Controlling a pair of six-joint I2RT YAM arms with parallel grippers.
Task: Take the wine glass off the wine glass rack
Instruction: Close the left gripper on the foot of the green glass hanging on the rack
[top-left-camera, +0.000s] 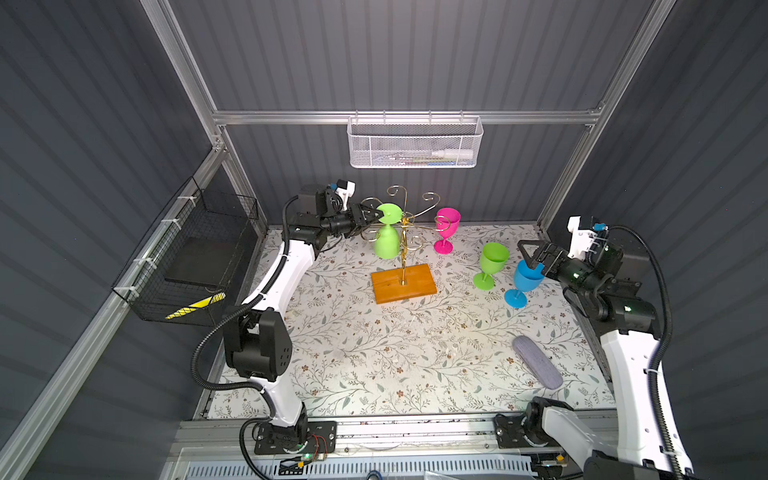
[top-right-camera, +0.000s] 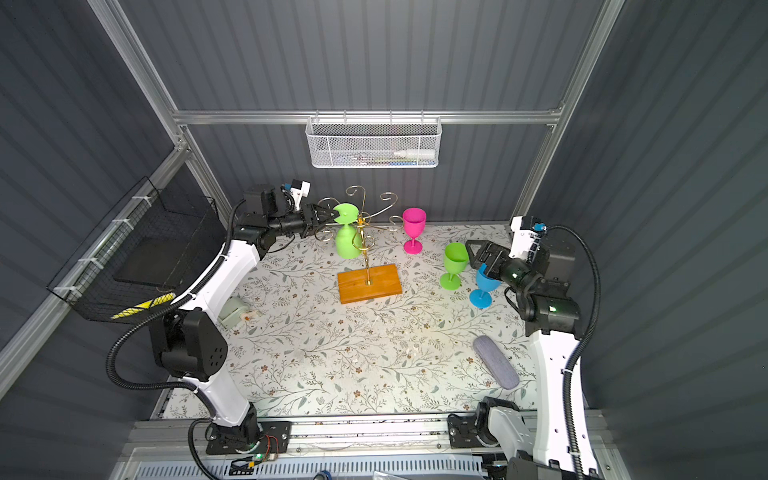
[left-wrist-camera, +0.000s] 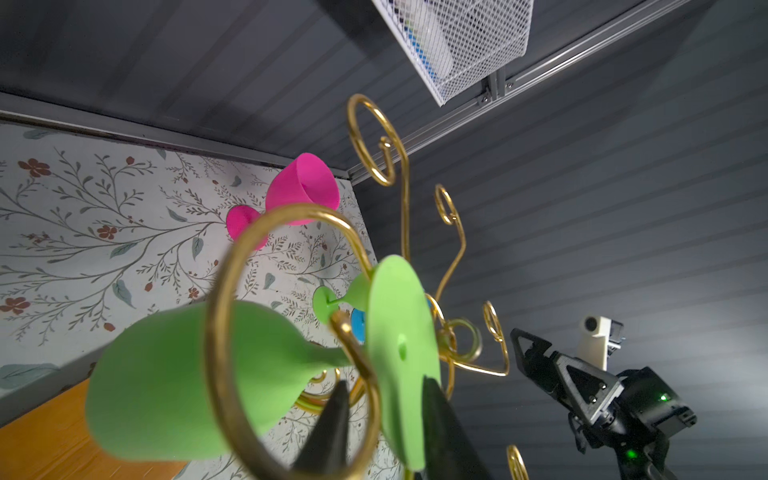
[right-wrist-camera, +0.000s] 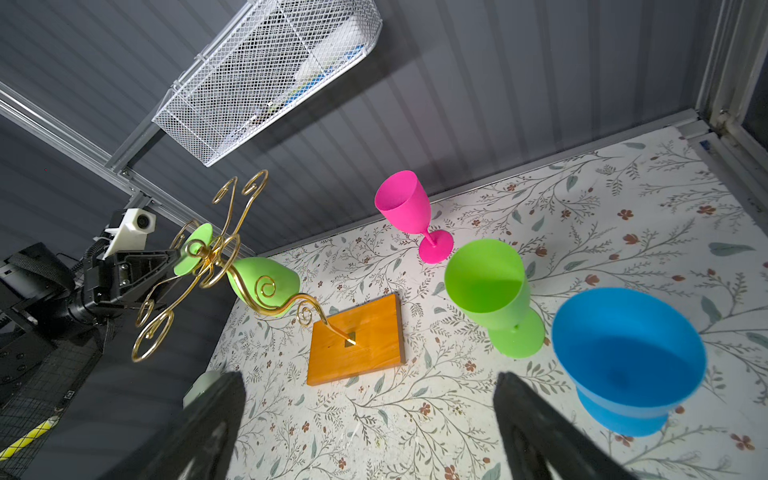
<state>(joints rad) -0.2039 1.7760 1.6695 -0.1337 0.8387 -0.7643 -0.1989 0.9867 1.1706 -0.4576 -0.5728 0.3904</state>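
So far the job is only partly done. Three glasses already stand upright on the desk: a pink glass, a second green glass and a blue glass. One green wine glass is not yet off the wine glass rack. It hangs upside down, with its stem caught in a gold wire arm and its bowl pointing down just beside the central post.

The left gripper has reached in at the top of the rack. In the left wrist view its fingers sit on either side of the glass's round foot, somewhat apart, with the wire also between them. Whether they actually pinch the foot, I cannot tell.

The right gripper is spread wide and holds nothing, just beside the blue glass.

What seems left is to get a firm hold on the foot, slide the stem out along the wire arm, and set the glass down.
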